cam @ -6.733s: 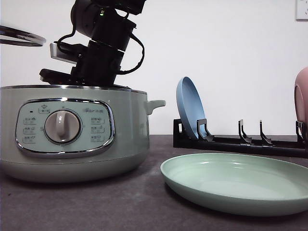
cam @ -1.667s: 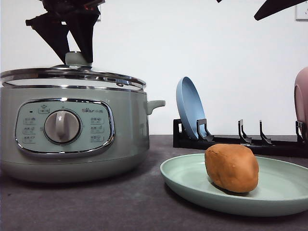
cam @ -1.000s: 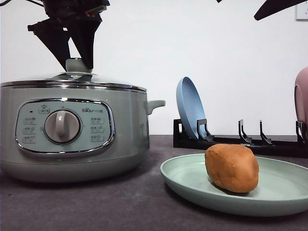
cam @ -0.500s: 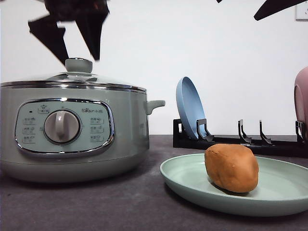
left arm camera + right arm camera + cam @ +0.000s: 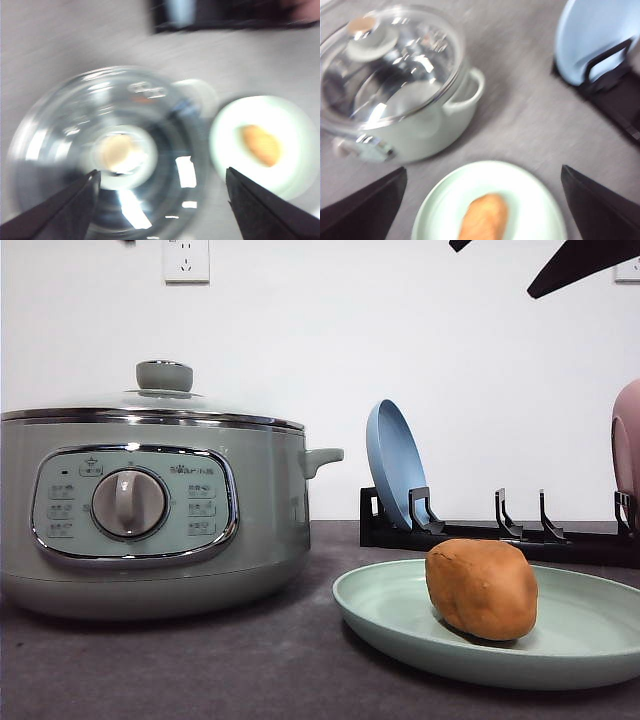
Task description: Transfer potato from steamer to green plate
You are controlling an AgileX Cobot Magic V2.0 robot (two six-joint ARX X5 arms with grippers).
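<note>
Potato on green plate; steamer lidded.
Matte oval potato near the smooth plate's centre. Left gripper and right gripper jaws spread wide, apparently empty despite blur.

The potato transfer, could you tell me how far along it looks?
Done: the potato lies on the green plate, and the glass lid sits on the steamer. In hand: nothing; the left gripper and right gripper are open. Left: nothing visible.

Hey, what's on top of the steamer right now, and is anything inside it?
A glass lid with a green knob sits on the steamer. Glare and blur on the glass hide whatever may be inside.
</note>
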